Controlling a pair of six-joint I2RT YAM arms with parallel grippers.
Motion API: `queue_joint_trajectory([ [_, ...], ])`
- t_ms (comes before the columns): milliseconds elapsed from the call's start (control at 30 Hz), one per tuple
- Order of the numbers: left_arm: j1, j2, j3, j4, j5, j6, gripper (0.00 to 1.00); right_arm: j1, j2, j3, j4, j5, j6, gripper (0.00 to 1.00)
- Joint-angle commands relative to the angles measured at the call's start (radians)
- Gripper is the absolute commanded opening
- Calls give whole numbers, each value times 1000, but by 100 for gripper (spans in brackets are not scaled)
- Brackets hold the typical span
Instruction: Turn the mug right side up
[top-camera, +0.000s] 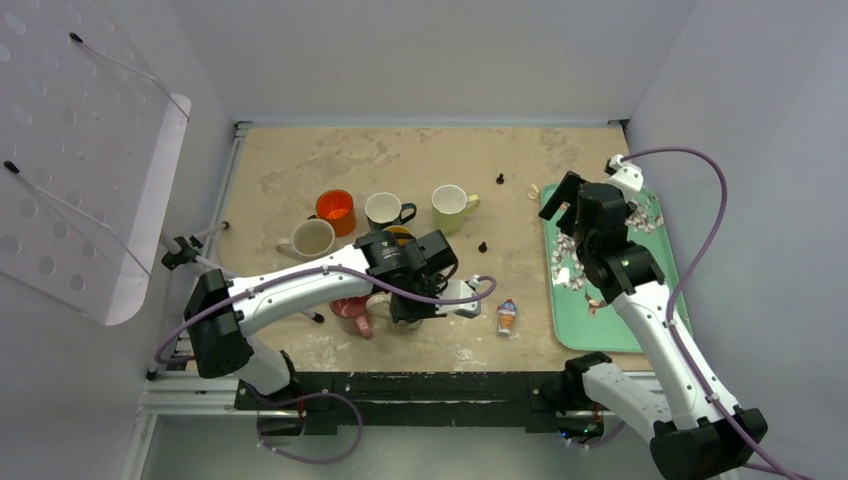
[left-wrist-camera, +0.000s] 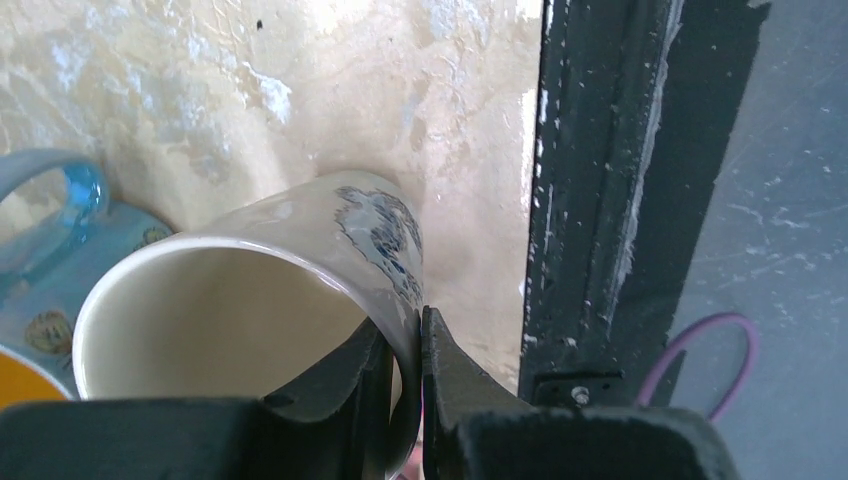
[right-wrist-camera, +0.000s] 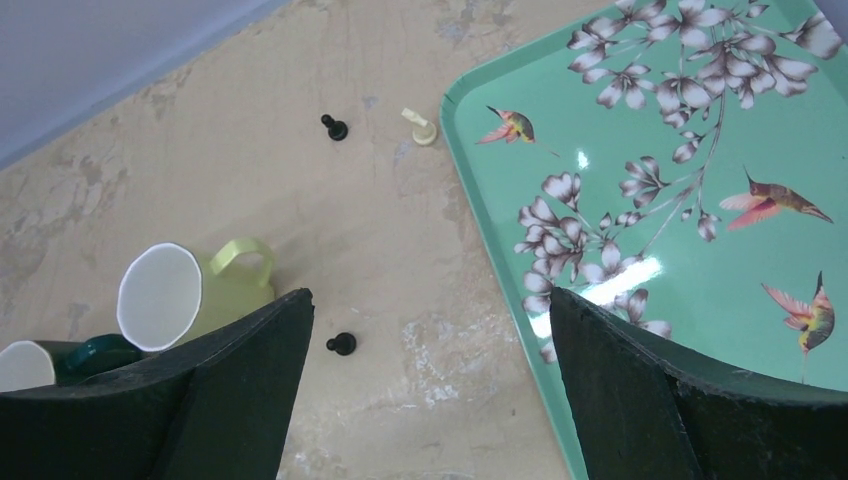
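Pinching right at the lens: left gripper (left-wrist-camera: 405, 345), one finger inside the mouth and one outside, closed onto the rim wall of the white mug (left-wrist-camera: 240, 300) with the blue-grey print. Grips the rim rather than the body, likely so as to leave the base free to swing down. Holds that mug upright, mouth toward the wrist camera, close to the near edge of the tabletop (left-wrist-camera: 400, 80) and beside the black front rail (left-wrist-camera: 600, 200); cannot tell whether resting on the surface or lifted just off it. Sits just beside a blue mug (left-wrist-camera: 60, 250). Judged mid-step: grasped, already upright; needs setting down and letting go. Risks slipping on the glazed wall under so narrow a pinch. Toward the right edge, right gripper (right-wrist-camera: 430, 310) spread wide on nothing, hovering above the left rim of the mint tray (right-wrist-camera: 640, 330) with birds and blossom, apparently parked out of the way. Below it, a lime mug (right-wrist-camera: 205, 285) standing upright and a black pawn (right-wrist-camera: 342, 343).
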Motion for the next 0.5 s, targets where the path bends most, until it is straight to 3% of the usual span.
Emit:
queue_joint_trajectory([
  [0,-3,-45,-88,228,16,81,0,-10,10,-26,58,-7,-28,92],
  [167,17,-91,-209,376,84,104,0,-17,10,-54,84,-17,-38,92],
  [267,33,-111,-226,379,114,115,2,-19,7,-61,98,-31,-42,92],
  [367,39,-146,-207,342,112,115,39,-21,17,-64,104,-45,-53,93],
  [433,51,-198,-186,326,110,98,54,-25,31,-66,111,-46,-58,93],
  [467,61,-235,-170,322,106,83,57,-28,39,-69,117,-45,-60,93],
])
